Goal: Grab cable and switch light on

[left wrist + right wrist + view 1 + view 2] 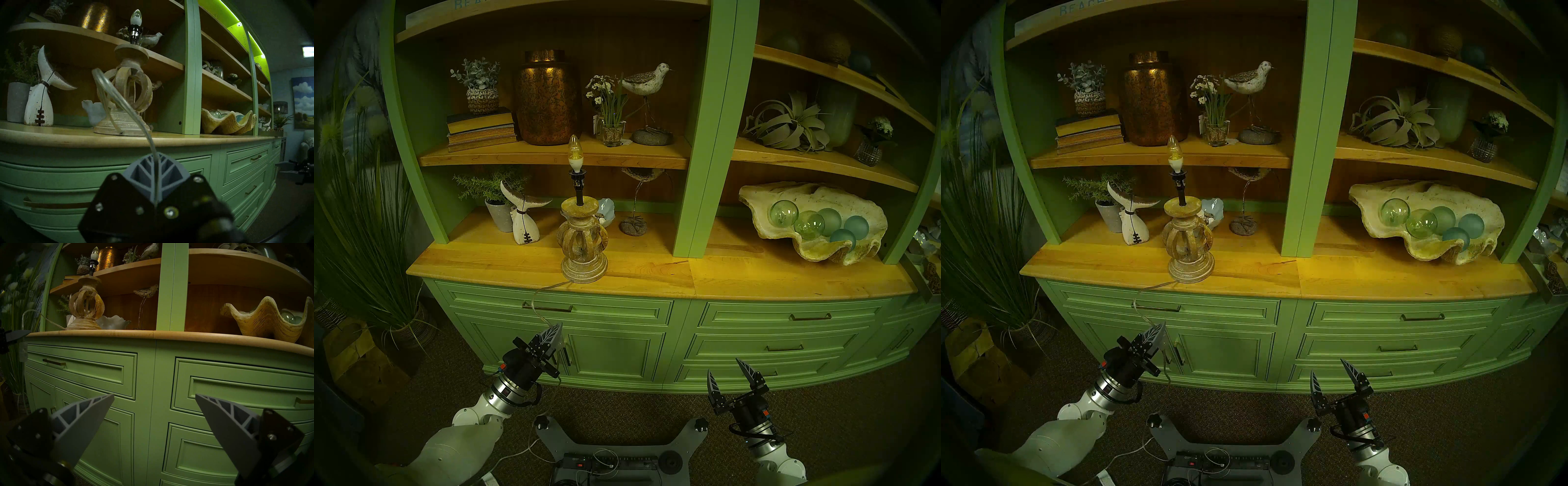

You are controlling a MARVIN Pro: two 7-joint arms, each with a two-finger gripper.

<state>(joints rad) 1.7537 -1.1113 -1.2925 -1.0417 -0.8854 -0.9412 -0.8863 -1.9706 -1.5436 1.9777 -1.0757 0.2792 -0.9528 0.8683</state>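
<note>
Grab part looks done: my L gripper (553, 334) has its fingers (157, 176) closed on the cable (119, 101), the clear cord running straight out between the tips in the L wrist view and looping up before it drops to the foot of the lamp (583, 237). Lamp stands near the front edge of the table (755, 271), left half, just ahead of the whale-tail figure (524, 220); cord leaves its base, goes over the front edge and hangs down in front of the drawers to my grip. In the R wrist view I see a small clear block on the cord just below the L fingers, prob the inline switch (23, 351), so I reckon I'm holding right above it. Bulb (573, 152) looks unlit to me, no glow on the shelf around it, so switching is still to do. R gripper (729, 376) hangs low in front of the drawers, fingers wide apart, holding nothing, well apart from the cord. Left: bring R over to the switch and press it while L keeps the cord steady.
</note>
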